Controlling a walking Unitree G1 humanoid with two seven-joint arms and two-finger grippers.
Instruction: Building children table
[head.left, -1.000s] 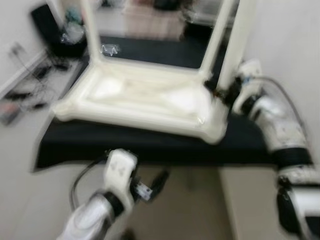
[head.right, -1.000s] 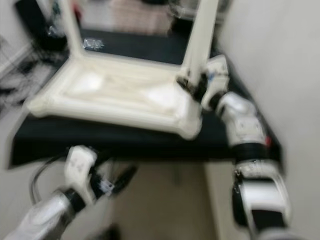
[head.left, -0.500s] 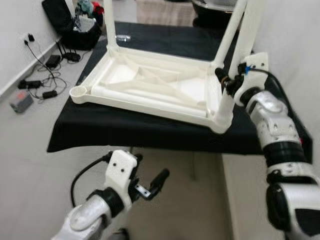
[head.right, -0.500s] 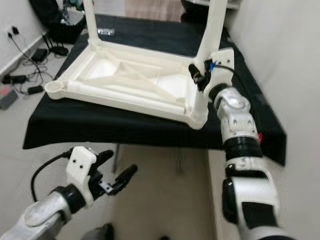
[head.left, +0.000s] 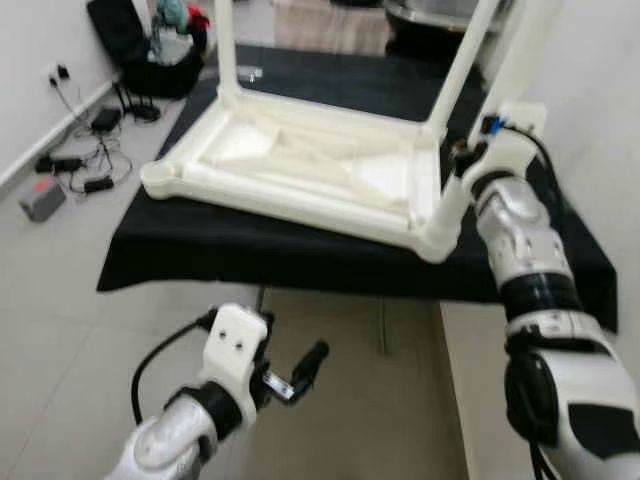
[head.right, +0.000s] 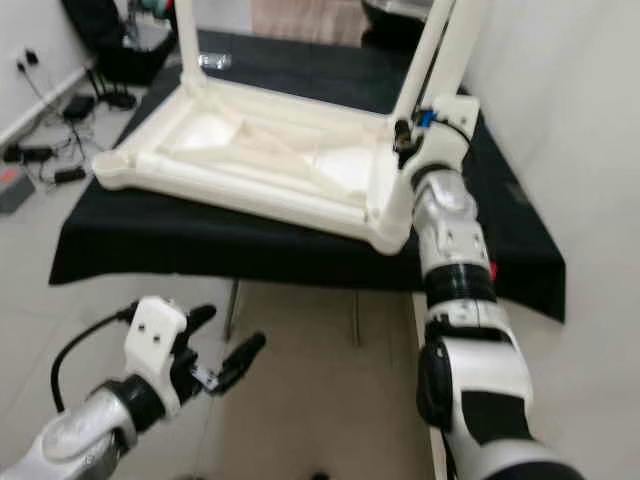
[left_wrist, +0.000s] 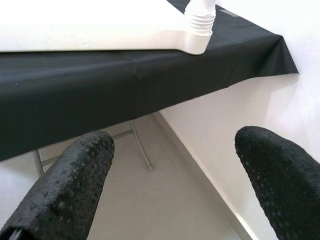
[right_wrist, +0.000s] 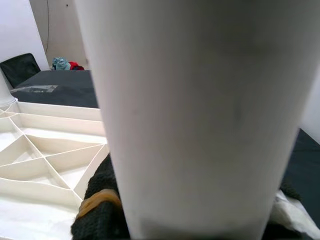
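The white plastic children's table (head.left: 300, 170) lies upside down on a black-covered table (head.left: 250, 260). Two legs stand up at its far corners. A third white leg (head.left: 452, 200) rises from the near right corner, leaning slightly. My right gripper (head.left: 470, 165) is shut on this leg a little above its socket; in the right wrist view the leg (right_wrist: 200, 110) is very close, with black fingers (right_wrist: 100, 210) pressed against it. The near left corner socket (head.left: 158, 178) holds no leg. My left gripper (head.left: 287, 345) hangs below the table's front edge, open and holding nothing, its fingers (left_wrist: 70, 185) wide apart.
A white wall (head.left: 600, 100) runs close along the right side. Cables and a power strip (head.left: 70, 165) lie on the floor at the left, with a black bag (head.left: 130, 40) behind them. A small clear packet (head.left: 250, 73) rests on the far part of the black cloth.
The view has shifted and gone from blurred to sharp. My right gripper keeps its hold on the near right leg. The left gripper stays low and open.
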